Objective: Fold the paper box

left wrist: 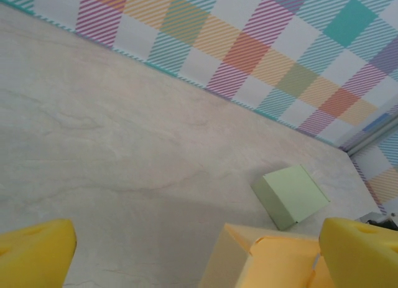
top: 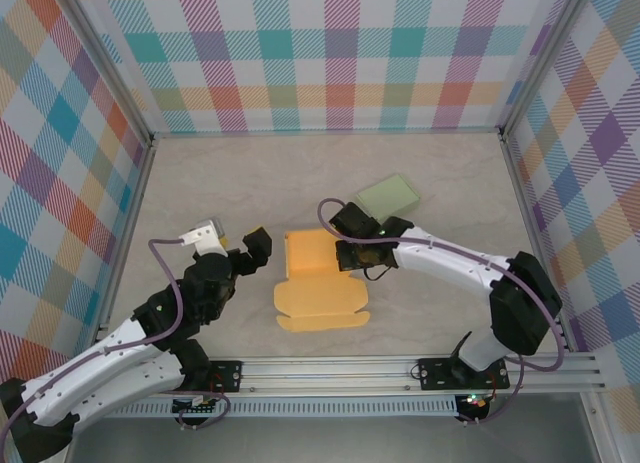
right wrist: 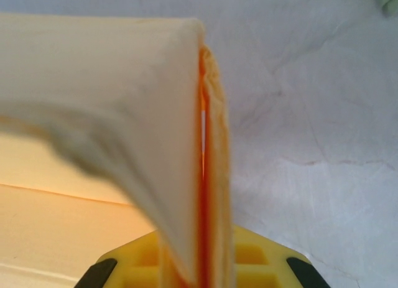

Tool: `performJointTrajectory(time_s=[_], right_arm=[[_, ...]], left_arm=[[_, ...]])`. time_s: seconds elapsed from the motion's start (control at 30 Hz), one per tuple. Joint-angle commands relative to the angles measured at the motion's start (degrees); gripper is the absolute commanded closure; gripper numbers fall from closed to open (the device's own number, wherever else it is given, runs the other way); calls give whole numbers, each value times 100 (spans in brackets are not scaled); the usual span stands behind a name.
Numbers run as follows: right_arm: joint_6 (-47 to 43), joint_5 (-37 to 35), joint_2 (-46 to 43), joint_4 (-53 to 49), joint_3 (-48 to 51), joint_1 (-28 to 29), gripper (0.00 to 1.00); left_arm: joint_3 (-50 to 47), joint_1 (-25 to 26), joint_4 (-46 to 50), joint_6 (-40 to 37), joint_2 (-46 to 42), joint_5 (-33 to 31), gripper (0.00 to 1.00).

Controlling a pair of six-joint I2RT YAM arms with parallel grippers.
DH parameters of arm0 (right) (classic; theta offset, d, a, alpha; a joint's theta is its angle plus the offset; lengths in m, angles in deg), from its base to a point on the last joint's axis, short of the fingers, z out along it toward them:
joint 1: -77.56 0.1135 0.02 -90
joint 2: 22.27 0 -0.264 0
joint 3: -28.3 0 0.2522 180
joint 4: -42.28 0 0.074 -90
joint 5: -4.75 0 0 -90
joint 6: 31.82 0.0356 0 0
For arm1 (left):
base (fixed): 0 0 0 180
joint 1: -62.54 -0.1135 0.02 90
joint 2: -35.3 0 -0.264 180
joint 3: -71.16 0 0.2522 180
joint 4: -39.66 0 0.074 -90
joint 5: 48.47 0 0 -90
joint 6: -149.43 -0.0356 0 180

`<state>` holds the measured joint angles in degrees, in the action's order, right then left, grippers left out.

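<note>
there, orange paper box (top: pixel 318 301) in right gripper (top: pixel 352 254)

The table (top: pixel 250 183) has a pale, marble-patterned top, walled on three sides by plaid panels (top: pixel 330 53). An orange paper box (top: pixel 318 295) lies partly folded near the middle. A light green box (top: pixel 389 194) rests beyond it, toward the far right.

White arm links (top: pixel 445 258) with black joints (top: pixel 520 305), looping purple cables (top: pixel 176 293), yellow finger pads (left wrist: pixel 37 250)
</note>
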<state>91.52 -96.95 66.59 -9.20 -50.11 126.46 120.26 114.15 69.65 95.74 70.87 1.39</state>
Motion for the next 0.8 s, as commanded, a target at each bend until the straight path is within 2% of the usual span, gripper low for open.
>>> performJointTrajectory(time_s=[0.0, 0.1, 0.3, 0.57, 0.77], right_arm=[[-701, 580, 461, -1315, -400, -142, 100], [-1030, 574, 978, -1799, -810, -179, 100], [-1397, 632, 1919, -2137, -1523, -223, 100], [-1478, -531, 3332, -2838, -2602, -234, 100], [-1671, -951, 4175, -2934, -3193, -233, 100]], left_arm=[[-120, -10, 463, 58, -103, -220, 0], [-71, -13, 590, -22, -121, -253, 0], [-96, -37, 569, -147, -156, -222, 0], [-173, -67, 600, -256, -262, -290, 0], [-176, -99, 642, -320, -274, -422, 0]])
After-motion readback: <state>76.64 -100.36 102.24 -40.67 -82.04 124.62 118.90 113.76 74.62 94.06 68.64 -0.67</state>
